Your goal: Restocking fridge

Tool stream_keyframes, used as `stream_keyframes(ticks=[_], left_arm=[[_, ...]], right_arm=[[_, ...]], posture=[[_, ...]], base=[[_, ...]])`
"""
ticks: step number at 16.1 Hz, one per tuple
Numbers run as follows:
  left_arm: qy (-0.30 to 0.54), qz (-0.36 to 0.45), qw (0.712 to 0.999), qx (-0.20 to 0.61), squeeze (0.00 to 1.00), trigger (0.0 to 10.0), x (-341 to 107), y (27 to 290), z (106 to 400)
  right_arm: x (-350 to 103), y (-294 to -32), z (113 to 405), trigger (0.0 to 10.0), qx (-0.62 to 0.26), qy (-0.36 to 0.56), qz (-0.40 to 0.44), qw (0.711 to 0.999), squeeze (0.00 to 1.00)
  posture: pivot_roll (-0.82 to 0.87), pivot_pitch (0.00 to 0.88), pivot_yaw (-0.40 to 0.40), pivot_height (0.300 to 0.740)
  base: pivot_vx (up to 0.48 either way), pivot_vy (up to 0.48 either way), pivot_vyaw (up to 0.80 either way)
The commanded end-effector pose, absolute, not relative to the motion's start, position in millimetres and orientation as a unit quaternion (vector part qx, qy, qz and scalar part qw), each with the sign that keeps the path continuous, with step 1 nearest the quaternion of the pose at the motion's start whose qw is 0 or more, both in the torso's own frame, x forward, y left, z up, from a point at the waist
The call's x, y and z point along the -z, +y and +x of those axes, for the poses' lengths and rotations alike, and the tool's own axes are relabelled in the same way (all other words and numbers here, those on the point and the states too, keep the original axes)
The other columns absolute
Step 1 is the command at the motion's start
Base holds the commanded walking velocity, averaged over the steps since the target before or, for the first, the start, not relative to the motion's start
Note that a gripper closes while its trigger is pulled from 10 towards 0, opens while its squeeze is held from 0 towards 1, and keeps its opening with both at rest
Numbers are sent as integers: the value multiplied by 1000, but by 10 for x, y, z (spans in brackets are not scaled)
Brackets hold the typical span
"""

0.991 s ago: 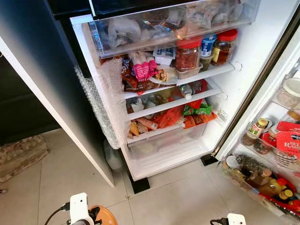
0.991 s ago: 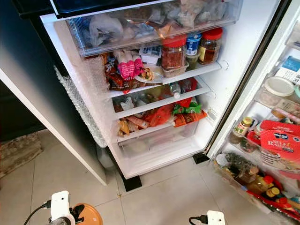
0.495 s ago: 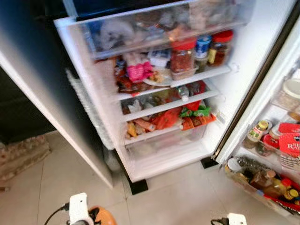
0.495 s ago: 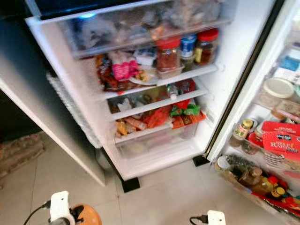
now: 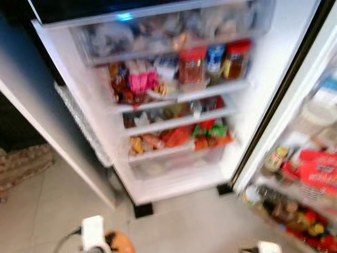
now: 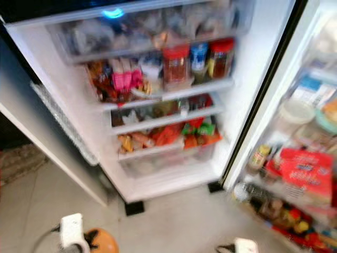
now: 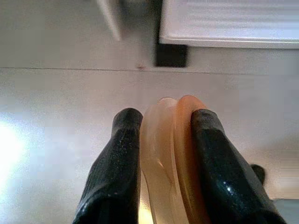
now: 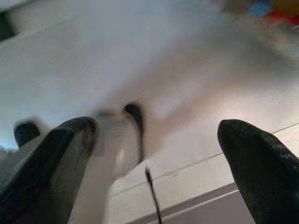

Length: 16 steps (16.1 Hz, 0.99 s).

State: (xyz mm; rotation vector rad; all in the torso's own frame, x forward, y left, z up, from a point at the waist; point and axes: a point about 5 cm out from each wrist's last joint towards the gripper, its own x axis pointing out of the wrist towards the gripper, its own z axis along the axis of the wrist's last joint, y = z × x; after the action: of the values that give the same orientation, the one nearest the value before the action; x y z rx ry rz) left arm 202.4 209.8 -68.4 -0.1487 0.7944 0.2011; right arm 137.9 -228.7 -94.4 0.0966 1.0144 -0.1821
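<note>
Currently clamped between left gripper (image 7: pixel 163 140) fingers: pale orange translucent round plastic item (image 7: pixel 170 154), low above tiled floor (image 7: pixel 56 102). Right gripper (image 8: pixel 159 154) fingers apart, empty. Advisable: raise squarely toward open white fridge (image 5: pixel 174 174), avoiding crowded shelves.

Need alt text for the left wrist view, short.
Two black fingers of the left gripper clamp a pale orange, disc-like object edge-on. Beyond lies pale tiled floor, with the fridge's white base and a black foot at the far edge.
</note>
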Motion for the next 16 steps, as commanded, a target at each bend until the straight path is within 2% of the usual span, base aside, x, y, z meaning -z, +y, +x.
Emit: stream_keyframes(ticks=[1,7,11,13,15,16], left_arm=[[408,-63,905,-105,0,10000,734,2179,1913],[395,-59,912,-89,0,10000,700,2133,1986],[387,-28,919,-64,0,10000,665,2140,2035],[333,58,941,-18,0,10000,528,2161,2191],[286,109,952,-16,0,10000,385,2210,2342],[241,105,965,-20,0,10000,251,2230,2465]], right_arm=[[974,-2204,1347,10000,84,490,57,866,0],[977,-2196,1341,10000,80,490,56,866,0],[981,-2189,1333,10000,79,491,55,866,0],[982,-2190,1327,10000,79,491,55,866,0],[983,-2190,1326,10000,78,491,53,866,0],[983,-2188,1325,10000,77,492,52,866,0]], posture=[[-39,113,35,740],[-37,116,36,740],[-40,118,39,740],[-38,123,43,740],[-38,126,43,740],[-40,127,44,740]], base=[[0,-330,0],[0,-315,0],[0,0,0],[0,0,0],[0,0,0],[0,0,0]])
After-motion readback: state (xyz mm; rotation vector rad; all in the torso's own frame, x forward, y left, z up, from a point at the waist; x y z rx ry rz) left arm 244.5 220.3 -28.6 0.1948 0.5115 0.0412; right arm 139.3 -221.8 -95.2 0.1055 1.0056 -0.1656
